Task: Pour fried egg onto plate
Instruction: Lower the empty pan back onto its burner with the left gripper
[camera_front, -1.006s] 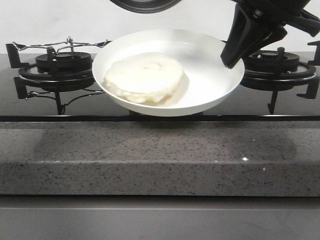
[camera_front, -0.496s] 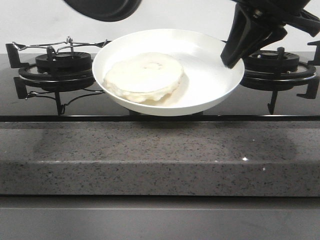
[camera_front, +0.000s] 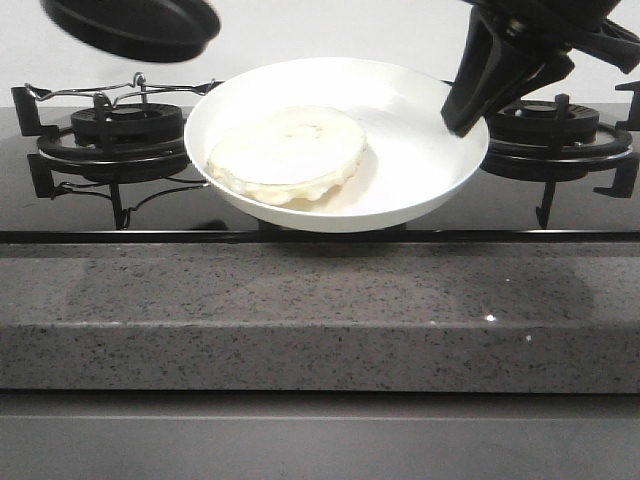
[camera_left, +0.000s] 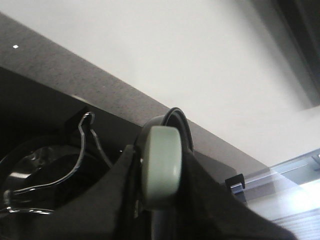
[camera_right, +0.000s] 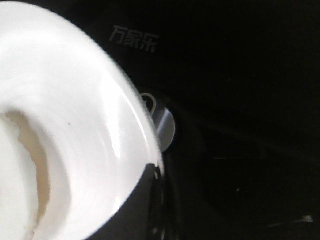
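The plate (camera_front: 420, 150), a glossy white dish, hangs above the cooktop, tilted toward the camera. My right gripper (camera_front: 462, 110) is shut on its right rim. The fried egg (camera_front: 288, 152), a pale cream disc, lies on the plate's left half. In the right wrist view the plate (camera_right: 75, 125) fills the left half of the picture with the egg's edge (camera_right: 15, 170) in it, and the right gripper (camera_right: 155, 175) pinches the rim. A black frying pan (camera_front: 130, 28) hangs at the upper left. My left gripper (camera_left: 160, 180) is shut on its pale green handle (camera_left: 161, 167).
A gas burner with a wire grate (camera_front: 125, 135) stands behind the plate on the left, and another burner (camera_front: 555, 130) on the right. A speckled grey counter ledge (camera_front: 320, 310) runs along the front. A metal knob (camera_right: 162, 125) sits on the black cooktop beside the plate.
The black frying pan has moved left and slightly down across the top of the front view. The plate, the egg and the right gripper have stayed put.
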